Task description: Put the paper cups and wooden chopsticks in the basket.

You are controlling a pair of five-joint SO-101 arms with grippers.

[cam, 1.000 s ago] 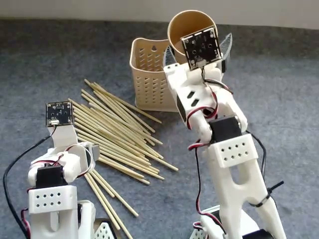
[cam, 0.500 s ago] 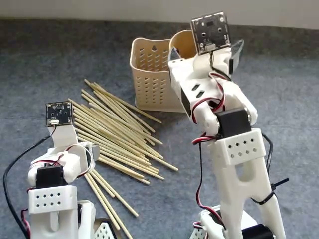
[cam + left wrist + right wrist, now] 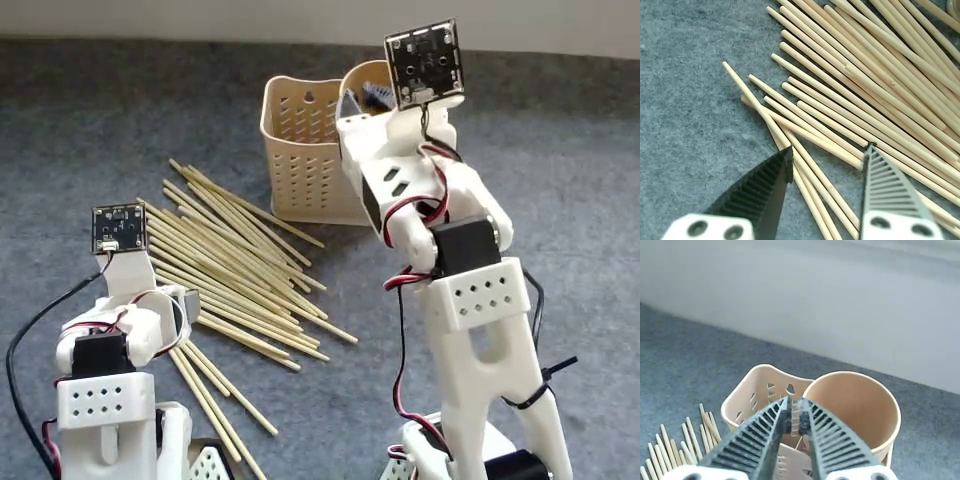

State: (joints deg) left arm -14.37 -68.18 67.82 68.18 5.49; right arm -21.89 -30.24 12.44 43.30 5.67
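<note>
Left pincer: the left pincer (image 3: 829,149) is hovering low over the near end of the pile, fingers spread wide and gripping nothing.
Chopsticks: the wooden chopsticks (image 3: 235,250) are lying loose on the grey desk (image 3: 120,120). Several are passing under the gap between the open fingers.
Right pincer: the right pincer (image 3: 794,401) is hanging above the basket, fingers drawn almost together with a thin slit between them. Nothing is showing in its grip.
Basket: the basket (image 3: 300,150) is standing upright past the far end of the pile.
Paper cup: the paper cup (image 3: 855,405) is sitting upright in the basket, mouth up, its near rim just under the pincer's tips.
</note>
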